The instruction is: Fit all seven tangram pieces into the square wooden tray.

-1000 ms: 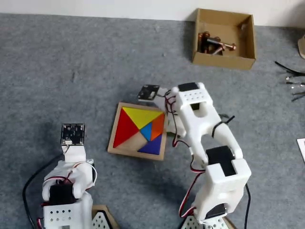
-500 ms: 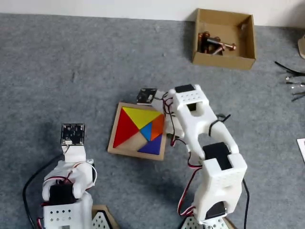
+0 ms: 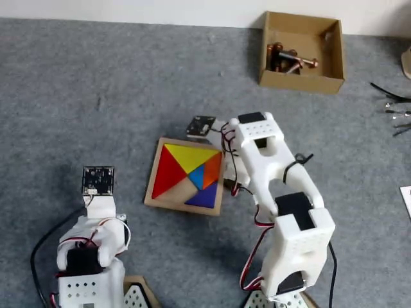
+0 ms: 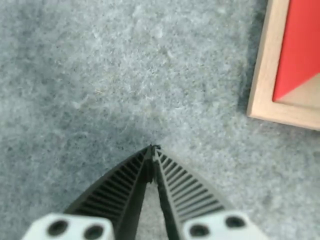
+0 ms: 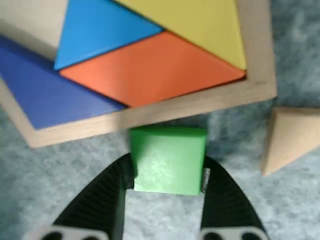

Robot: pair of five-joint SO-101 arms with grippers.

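Note:
The square wooden tray (image 3: pixel 152 192) lies mid-table and holds a red triangle (image 3: pixel 168 172), a yellow triangle (image 3: pixel 191 157), a small blue triangle (image 3: pixel 197 176), an orange piece (image 3: pixel 212 170) and a dark blue triangle (image 3: pixel 204 194). Part of its floor (image 3: pixel 183 189) is bare wood. The right arm (image 3: pixel 270 160) hangs over the tray's right edge. My right gripper (image 5: pixel 167 167) is shut on a green square piece (image 5: pixel 169 159), just outside the tray rim (image 5: pixel 150 115). A plain wooden triangle (image 5: pixel 287 137) lies on the carpet beside it. My left gripper (image 4: pixel 152 150) is shut and empty over carpet, short of the tray corner (image 4: pixel 265 75).
A cardboard box (image 3: pixel 302 77) with copper-coloured parts stands at the back right. Black cables (image 3: pixel 392 102) lie at the right edge. Grey carpet covers the table, with open room left of and behind the tray. The left arm (image 3: pixel 90 244) sits at the front left.
The right arm swayed slightly left and back again beside the tray's right edge. The left arm has stayed still.

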